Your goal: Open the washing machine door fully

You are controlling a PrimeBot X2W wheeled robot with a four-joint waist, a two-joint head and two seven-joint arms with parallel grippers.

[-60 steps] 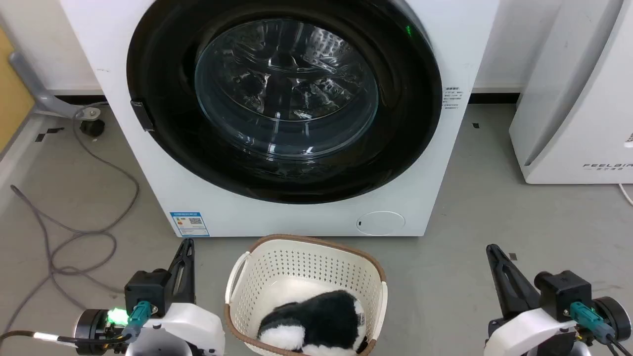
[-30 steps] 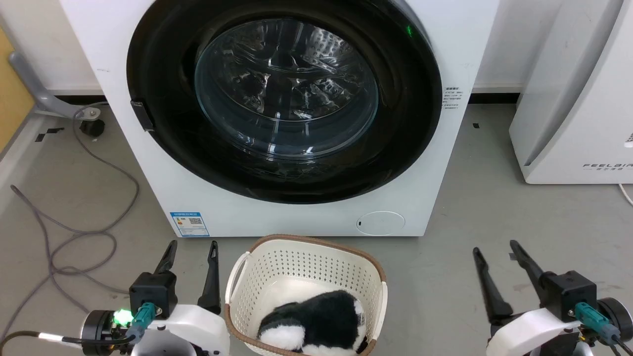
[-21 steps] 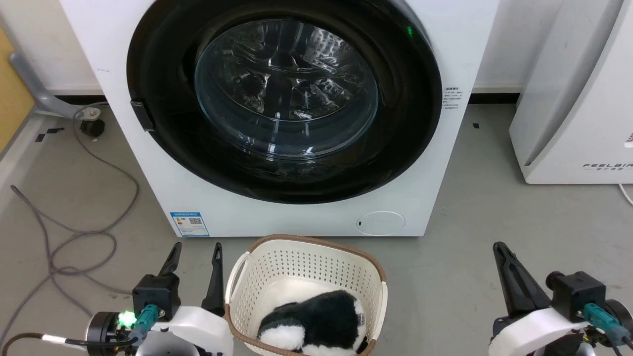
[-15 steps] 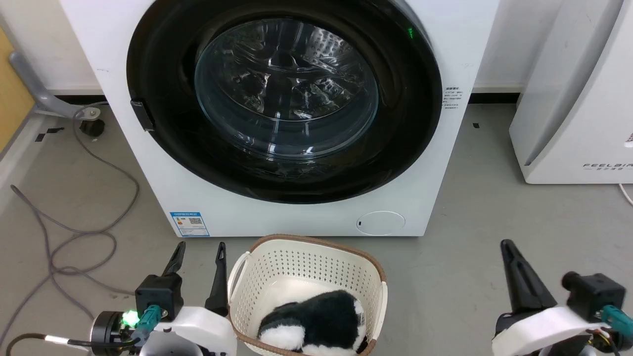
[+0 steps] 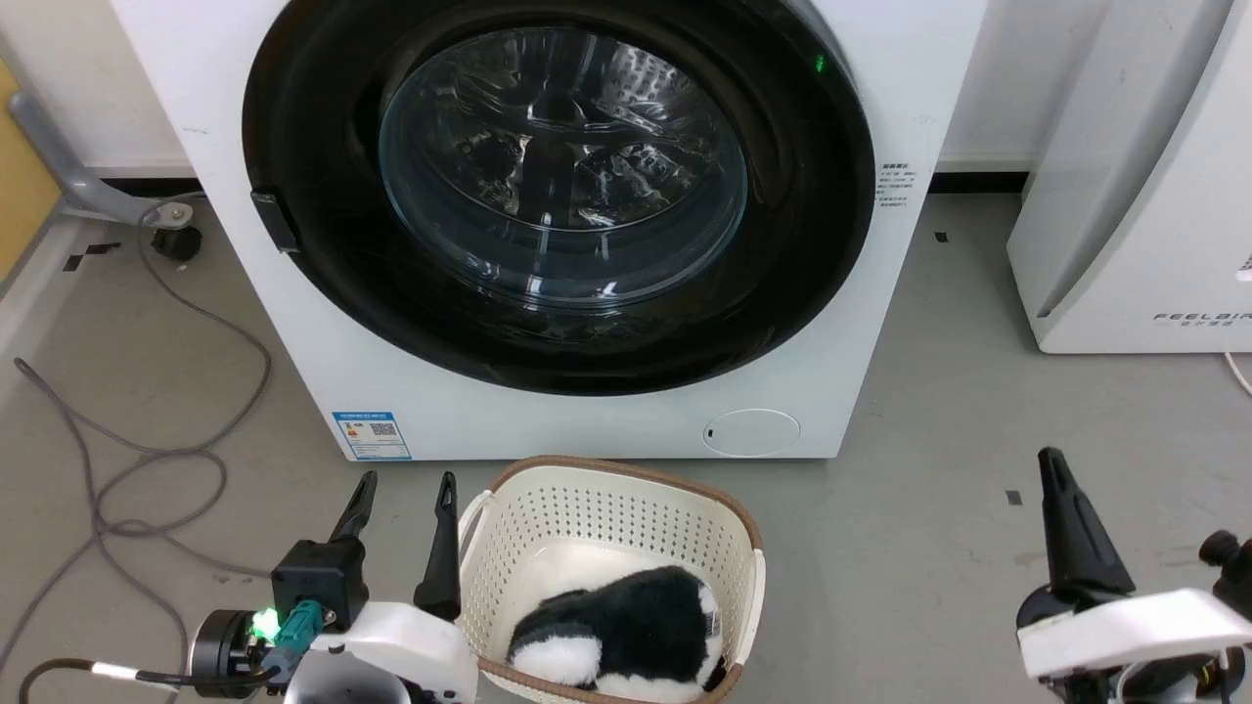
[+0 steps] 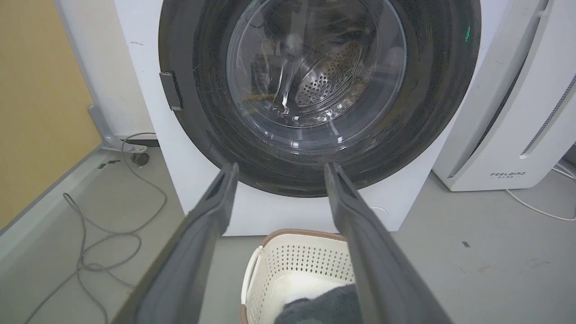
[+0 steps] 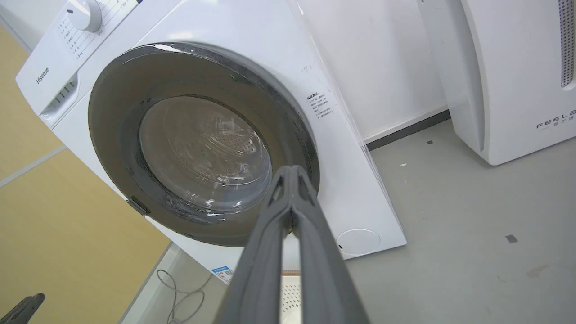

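Head view: glossy black washing machine door [image 5: 562, 166] flush against white washing machine [image 5: 587, 425].

The upper edge of the head view cuts off the top of the washing machine [image 5: 548, 420] and the upper arc of the washing machine door [image 5: 802, 244]. At the right edge the white appliance [image 5: 1154, 196] is clipped, its lettering ending mid-word. The lower edge cuts the near side of the basket [image 5: 606, 508] and the plush [image 5: 626, 626] in it. At lower right the right end effector [image 5: 1051, 460] reads as one dark shape, one finger hiding the other. Print on the blue label [image 5: 371, 435] is too small to read. In the right wrist view the fingers [image 7: 265, 261] hide most of the basket, and a dark shape [image 7: 20, 308] in the lower left corner is cut off, unidentifiable.
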